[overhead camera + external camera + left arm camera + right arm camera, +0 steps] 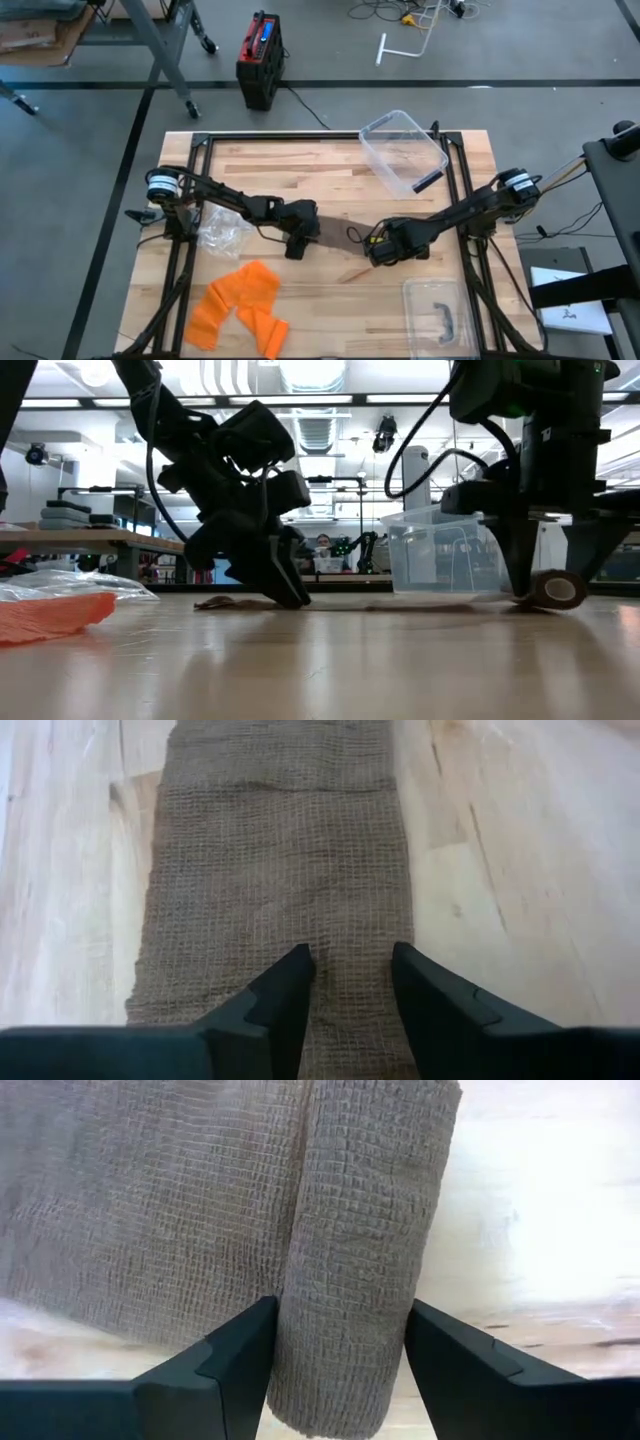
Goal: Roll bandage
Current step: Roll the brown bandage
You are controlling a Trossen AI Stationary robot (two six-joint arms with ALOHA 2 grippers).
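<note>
Brown bandage (pixel 335 232) is pinned flat on the counter (pixel 330 300) by the part-open left hand (pixel 350 982); its rolled end (pixel 360 1270) is clasped by the right hand (pixel 340 1355).

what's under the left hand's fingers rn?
The flat, unrolled stretch of brown bandage lies under the left hand, on the wooden table. The fingertips cover the weave directly beneath them.

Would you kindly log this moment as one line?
left gripper: pinning bandage flat | right gripper: straddling rolled end
</note>
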